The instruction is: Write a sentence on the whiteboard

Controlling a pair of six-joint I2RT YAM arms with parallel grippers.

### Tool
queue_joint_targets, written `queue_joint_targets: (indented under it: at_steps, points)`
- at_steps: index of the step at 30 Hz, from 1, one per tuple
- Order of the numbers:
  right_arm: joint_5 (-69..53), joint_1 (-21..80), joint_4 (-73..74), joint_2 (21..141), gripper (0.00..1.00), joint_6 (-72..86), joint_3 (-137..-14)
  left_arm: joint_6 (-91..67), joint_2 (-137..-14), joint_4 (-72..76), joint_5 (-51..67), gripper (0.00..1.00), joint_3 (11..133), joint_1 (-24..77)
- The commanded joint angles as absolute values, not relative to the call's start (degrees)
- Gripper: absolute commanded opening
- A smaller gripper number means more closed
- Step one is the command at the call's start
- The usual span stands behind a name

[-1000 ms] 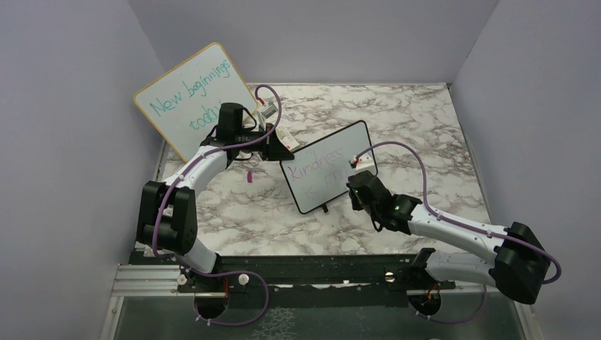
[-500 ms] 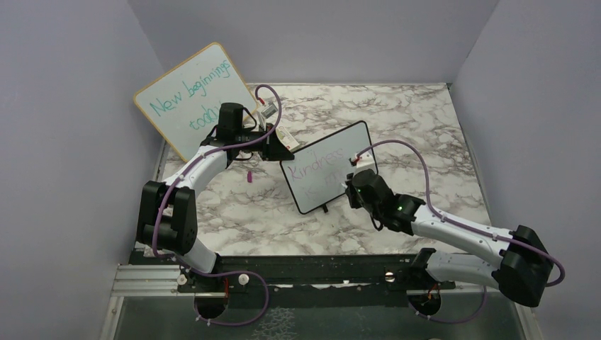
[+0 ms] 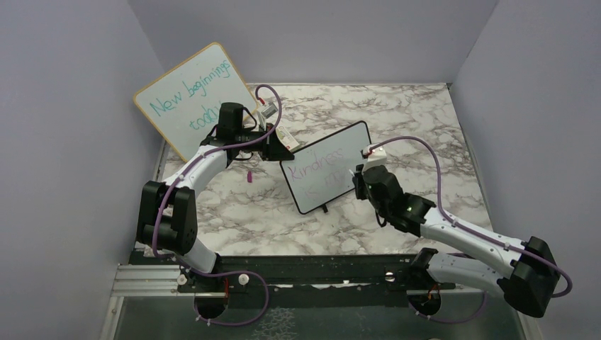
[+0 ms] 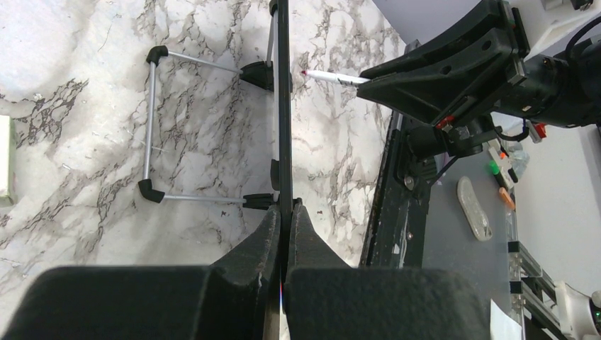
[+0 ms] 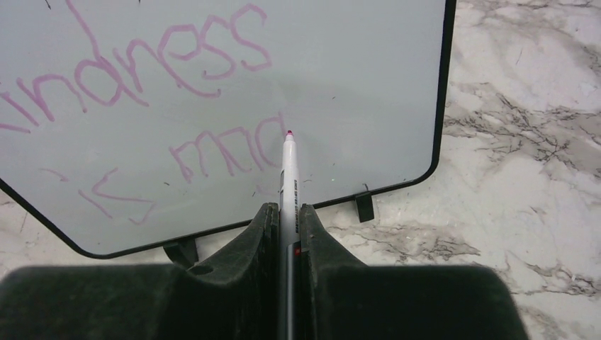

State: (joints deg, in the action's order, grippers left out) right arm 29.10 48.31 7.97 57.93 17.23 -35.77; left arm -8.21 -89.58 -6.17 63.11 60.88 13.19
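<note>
Right gripper [image 5: 287, 210] clenched on a white marker [image 5: 289, 170], barrel pinched lengthwise between the fingers and pink tip thrust straight ahead, presumably for steering each stroke from the wrist. Directly ahead of that tip: the whiteboard [image 5: 368, 78], propped near upright on two little black feet and facing the gripper, hence reachable without stooping over the table. On it, up and to the left of the tip, the sentence [image 3: 322, 167] in thin purple-pink, "Kindness" above, "is" and something like "mad" below; evidently unfinished, with bare board to the right. Tip just beside the last stroke and, seen from the left wrist, slightly apart from the surface, so probably poised between letters. At the board's far-left corner, left gripper [image 4: 285, 212] pinched onto the thin black edge, likely bracing it against the push of writing. Behind the board, a wire stand [image 4: 152, 124]. Farther left, beyond the left gripper, a larger wood-framed board [image 3: 190, 95] with teal writing, leaning at the wall, no part of this job. Beneath everything, marble table [image 5: 524, 142].
</note>
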Motion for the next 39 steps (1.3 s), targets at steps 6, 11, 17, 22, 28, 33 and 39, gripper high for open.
queue_joint_targets:
  at_steps: [6,11,17,22,28,33,39]
  points:
    - [30.5,46.7,1.6,58.5,0.0,13.6,-37.2,-5.2,-91.8,-11.0,59.7,0.0,60.2,14.0]
    - [29.8,46.2,-0.3,60.0,0.0,13.1,-37.2,-5.2,-91.8,-11.2,59.8,0.0,60.2,14.0]
    - [29.3,45.1,-3.1,62.0,0.0,12.1,-37.6,-5.0,-91.9,-11.2,60.0,0.0,60.2,14.0]
    - [27.4,44.1,-3.3,63.7,0.0,12.3,-37.7,-4.9,-92.0,-11.2,60.3,0.0,60.4,14.0]
    - [24.1,44.0,-2.4,64.3,0.0,13.1,-37.5,-4.9,-92.0,-11.2,60.4,0.0,60.4,14.0]
    - [24.3,44.0,-1.8,63.3,0.0,13.3,-37.1,-4.9,-92.2,-11.1,60.2,0.0,60.4,14.0]
    - [25.8,44.0,-0.5,61.0,0.0,13.4,-36.6,-5.2,-92.2,-11.3,59.7,0.0,60.4,14.0]
